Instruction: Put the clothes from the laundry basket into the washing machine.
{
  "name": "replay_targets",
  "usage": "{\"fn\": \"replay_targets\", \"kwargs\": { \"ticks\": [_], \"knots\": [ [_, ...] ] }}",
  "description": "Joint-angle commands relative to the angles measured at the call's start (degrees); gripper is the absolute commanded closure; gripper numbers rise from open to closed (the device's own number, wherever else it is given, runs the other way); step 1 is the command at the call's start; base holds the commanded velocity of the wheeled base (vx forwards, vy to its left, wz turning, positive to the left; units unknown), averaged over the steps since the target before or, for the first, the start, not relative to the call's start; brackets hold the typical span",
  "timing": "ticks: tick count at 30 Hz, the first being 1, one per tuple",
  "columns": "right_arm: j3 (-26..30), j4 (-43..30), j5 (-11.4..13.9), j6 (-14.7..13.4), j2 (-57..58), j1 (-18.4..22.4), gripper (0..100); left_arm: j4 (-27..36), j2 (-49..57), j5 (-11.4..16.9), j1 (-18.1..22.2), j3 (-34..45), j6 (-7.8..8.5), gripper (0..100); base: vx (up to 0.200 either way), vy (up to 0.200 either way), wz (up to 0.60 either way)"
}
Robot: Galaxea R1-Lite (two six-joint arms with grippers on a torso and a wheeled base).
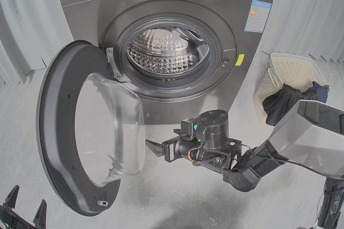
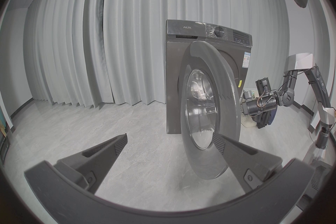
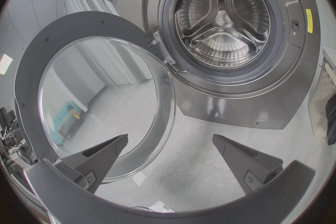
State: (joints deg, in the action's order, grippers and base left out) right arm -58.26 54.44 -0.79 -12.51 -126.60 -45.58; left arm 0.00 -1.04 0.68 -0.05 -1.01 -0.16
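The grey washing machine (image 1: 168,8) stands with its round door (image 1: 61,126) swung wide open to the left. Its steel drum (image 1: 168,50) (image 3: 222,21) holds no clothes. To the machine's right, a cream laundry basket (image 1: 294,68) (image 3: 322,102) has a black garment (image 1: 281,102) and a navy garment (image 1: 319,90) hanging over its near rim. My right gripper (image 1: 161,141) (image 3: 169,137) hovers low in front of the machine, pointing toward the door, open and holding nothing. My left gripper (image 1: 25,204) (image 2: 169,137) is open at the lower left, outside the door.
The open door (image 2: 227,95) (image 3: 31,70) juts out between the two arms and leaves the opening clear. Pale tiled floor (image 1: 186,197) lies free in front of the machine. White curtains (image 2: 122,42) hang behind.
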Motion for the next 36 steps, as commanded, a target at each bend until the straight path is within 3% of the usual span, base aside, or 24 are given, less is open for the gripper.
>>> {"fn": "replay_targets", "kwargs": {
  "ticks": [1,9,19,30,36],
  "knots": [
    [-2.91,0.05,0.0,0.03,-3.48,-0.74,0,0.0,0.77,0.02,0.05,1.01,-0.02,0,0.0,0.0,0.0],
    [-7.22,1.19,-0.26,-0.5,-5.68,-3.29,0,0.0,0.68,0.02,0.05,1.01,-0.02,0,0.0,0.0,0.0],
    [-9.15,1.81,-0.26,-0.5,-5.76,-2.41,0,0.0,0.77,0.02,0.05,1.01,-0.02,0,0.0,0.0,0.0],
    [-17.15,1.98,-0.7,-0.5,-12.18,-4.96,0,0.0,0.77,0.02,-0.04,1.01,-0.02,0,0.0,0.0,0.0],
    [-25.5,1.98,-2.2,-0.59,-17.54,-7.59,0,0.0,0.77,0.02,-0.04,1.01,-0.02,0,0.0,0.0,0.0]
  ]
}}
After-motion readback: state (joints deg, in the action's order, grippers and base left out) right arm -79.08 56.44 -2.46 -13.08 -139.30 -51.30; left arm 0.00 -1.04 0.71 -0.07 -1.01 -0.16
